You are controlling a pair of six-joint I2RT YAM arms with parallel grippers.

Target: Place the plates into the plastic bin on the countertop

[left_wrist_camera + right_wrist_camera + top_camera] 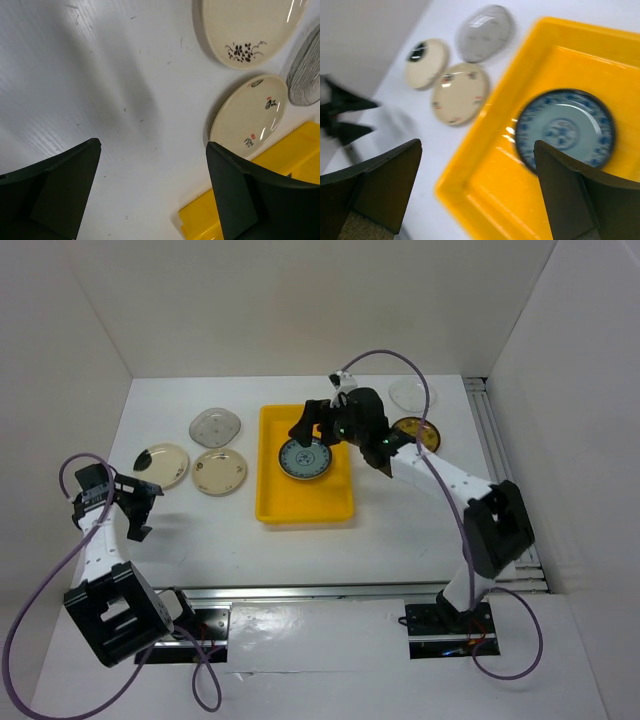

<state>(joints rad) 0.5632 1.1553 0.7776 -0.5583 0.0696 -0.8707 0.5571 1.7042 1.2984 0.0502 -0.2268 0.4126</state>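
- The blue-patterned plate point(303, 458) is seated inside the yellow bin point(280, 505), mid-countertop point(400, 530).
- The right gripper point(318, 425) is held over that plate, jaws spread, nothing gripped.
- The left gripper point(138, 515) is at near left, jaws spread, empty.
- The grey plate point(217, 426), dark-patched cream plate point(162, 465) and second cream plate point(220, 471) are laid left of the bin.
- The clear plate point(413, 395) is at far right.
- The brown plate point(426, 431) is partly covered by the right arm.
- The right wrist view is blurred.

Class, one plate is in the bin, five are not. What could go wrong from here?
The blue plate lies central in the bin; later plates may land on it and chip. The left hand, open, could knock a neighbour: the cream plate and grey plate sit close. The clear plate barely shows against white, so a grasp may miss.
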